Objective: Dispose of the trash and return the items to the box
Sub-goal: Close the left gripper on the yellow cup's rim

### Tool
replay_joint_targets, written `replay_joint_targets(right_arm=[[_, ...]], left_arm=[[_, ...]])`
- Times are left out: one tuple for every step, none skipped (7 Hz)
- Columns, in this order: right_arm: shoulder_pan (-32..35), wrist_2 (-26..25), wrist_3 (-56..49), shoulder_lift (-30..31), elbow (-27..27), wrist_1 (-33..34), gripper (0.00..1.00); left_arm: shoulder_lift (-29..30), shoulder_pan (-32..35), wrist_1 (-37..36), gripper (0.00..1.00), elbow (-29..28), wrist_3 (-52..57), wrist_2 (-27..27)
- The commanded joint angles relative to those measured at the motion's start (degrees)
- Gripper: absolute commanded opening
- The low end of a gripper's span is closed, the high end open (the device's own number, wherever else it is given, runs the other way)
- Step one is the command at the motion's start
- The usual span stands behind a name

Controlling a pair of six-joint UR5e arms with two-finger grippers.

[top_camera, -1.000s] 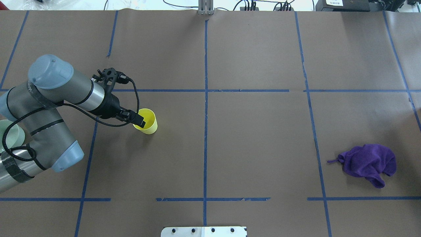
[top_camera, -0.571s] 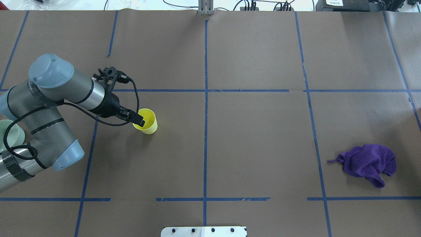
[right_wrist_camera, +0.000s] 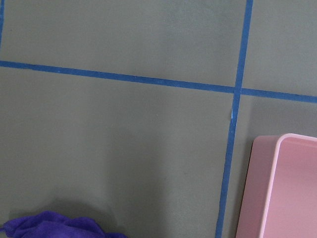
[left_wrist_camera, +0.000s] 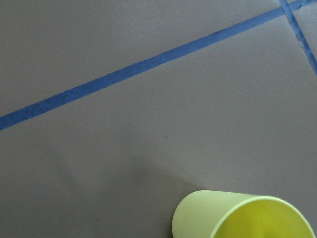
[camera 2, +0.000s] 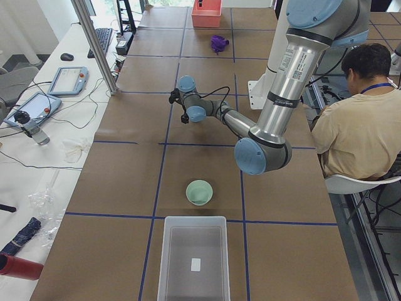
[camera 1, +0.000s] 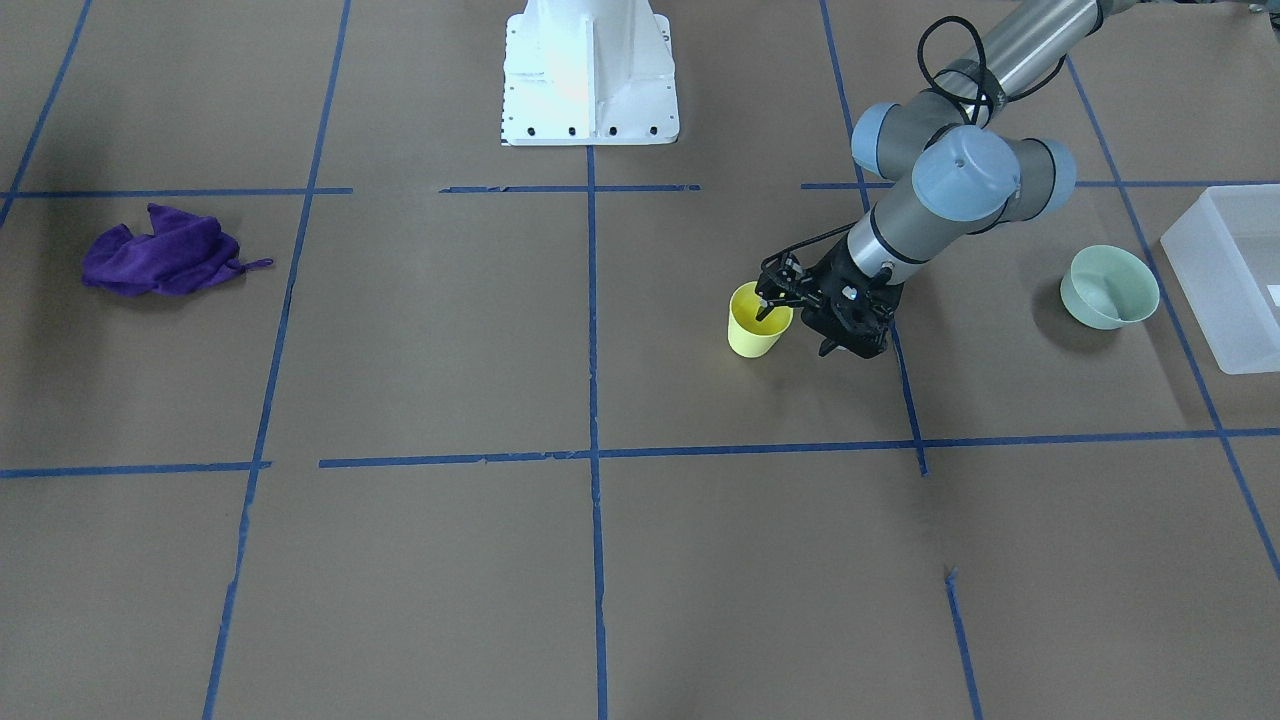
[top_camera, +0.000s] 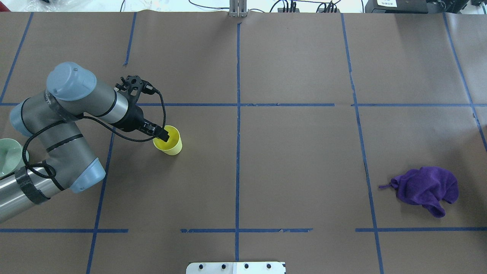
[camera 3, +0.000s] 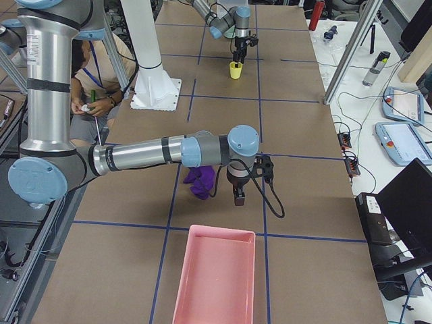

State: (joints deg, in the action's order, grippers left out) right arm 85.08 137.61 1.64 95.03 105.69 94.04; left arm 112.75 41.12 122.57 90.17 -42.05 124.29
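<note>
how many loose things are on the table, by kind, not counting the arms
cups: 1 (yellow cup)
bowls: 1 (mint bowl)
bins: 2 (translucent white bin, pink bin)
cloths: 1 (purple cloth)
total: 5

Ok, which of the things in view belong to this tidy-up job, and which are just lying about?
Job: small bright yellow tapered plastic cup; pale mint-green round bowl; frosted translucent white rectangular plastic bin. Perhaps the trash side: crumpled purple cloth; pink rectangular plastic tray.
Lying about, on the side bench: black keyboard; grey touchscreen tablet; red cylindrical bottle.
</note>
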Motion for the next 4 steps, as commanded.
replay_joint_targets(right_arm=[[0.0, 0.0, 0.2, 0.1, -0.1, 0.0, 1.00], [0.0, 0.0, 0.2, 0.1, -0.1, 0.0, 1.00], [0.0, 0.0, 0.2, 0.1, -0.1, 0.0, 1.00], [0.0, 0.0, 0.3, 0.1, -0.1, 0.0, 1.00]], left_arm=[[-0.1, -0.1, -0.7, 0.03, 0.4, -0.3, 0.3], [-0.3, -0.1, -1.0, 0.00, 0.9, -0.4, 0.3], [-0.2, 0.0, -1.0, 0.00, 1.5, -0.3, 0.2], [-0.2, 0.0, -1.1, 0.00, 2.6, -0.5, 0.0]])
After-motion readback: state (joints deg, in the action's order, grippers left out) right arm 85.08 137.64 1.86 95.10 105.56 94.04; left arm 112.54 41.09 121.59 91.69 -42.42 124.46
